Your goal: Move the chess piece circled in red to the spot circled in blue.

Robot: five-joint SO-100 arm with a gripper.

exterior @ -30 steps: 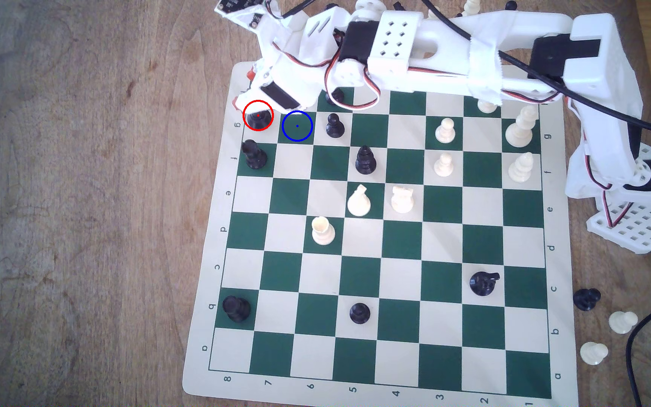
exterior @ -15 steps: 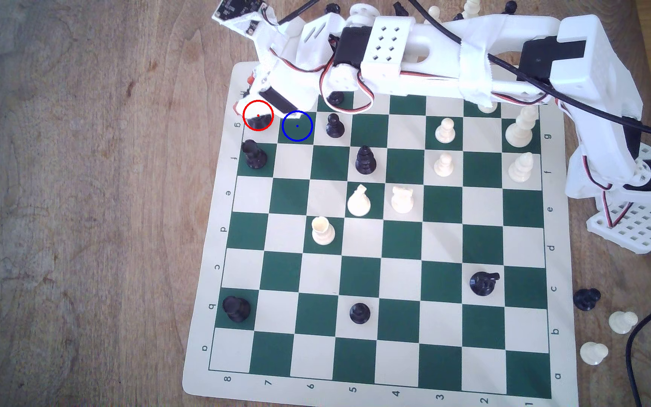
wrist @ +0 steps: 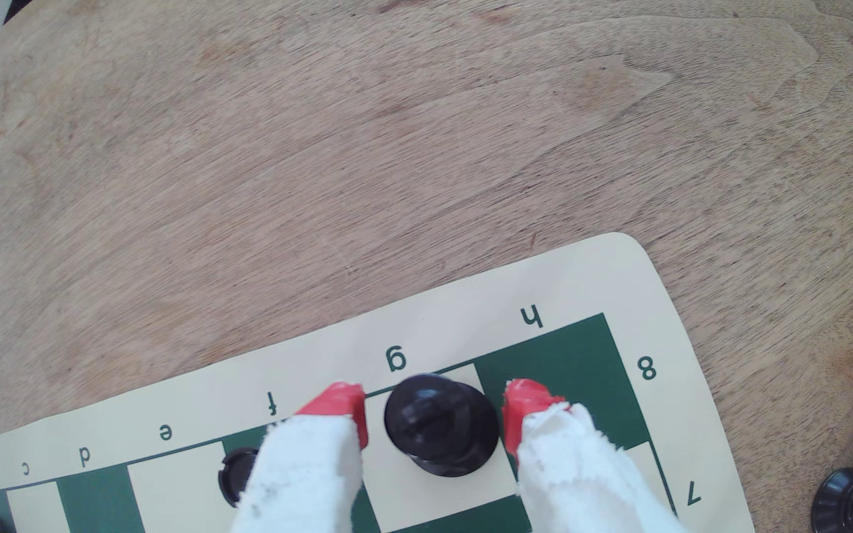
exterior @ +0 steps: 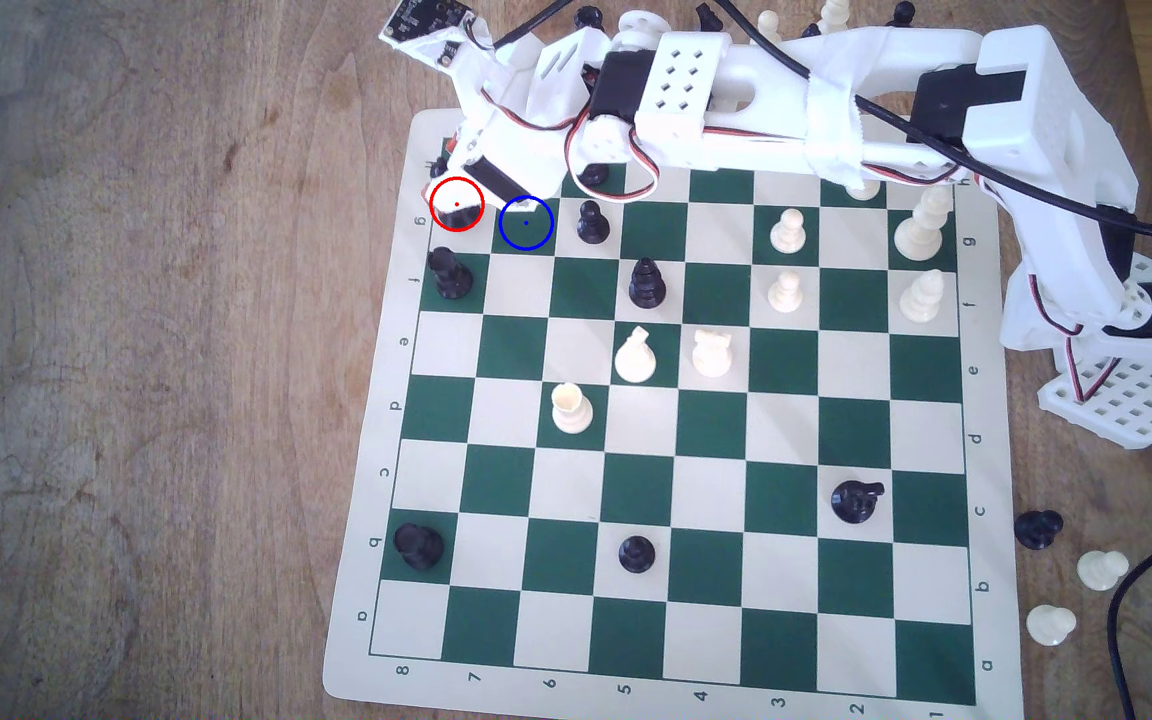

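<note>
Black chess piece (wrist: pixel 440 425) stood upright on the cream g8 square of the board (wrist: pixel 634 287), red-ringed in the exterior view. Gripper (wrist: pixel 434 415) straddled it, red fingertips (wrist: pixel 347 405) apart, not touching. Blue-ringed green square (exterior: pixel 526 232) adjacent, partly under the arm.

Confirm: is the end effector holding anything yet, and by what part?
Nothing held. The end effector is open, red fingertips either side of the black king with visible gaps.

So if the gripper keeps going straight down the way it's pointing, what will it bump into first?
The gripper is open, with a red fingertip on each side of the black chess piece. Going straight on, the tips would probably meet the board beside its base, though the piece's top might touch the gripper first; depth is unclear.
</note>
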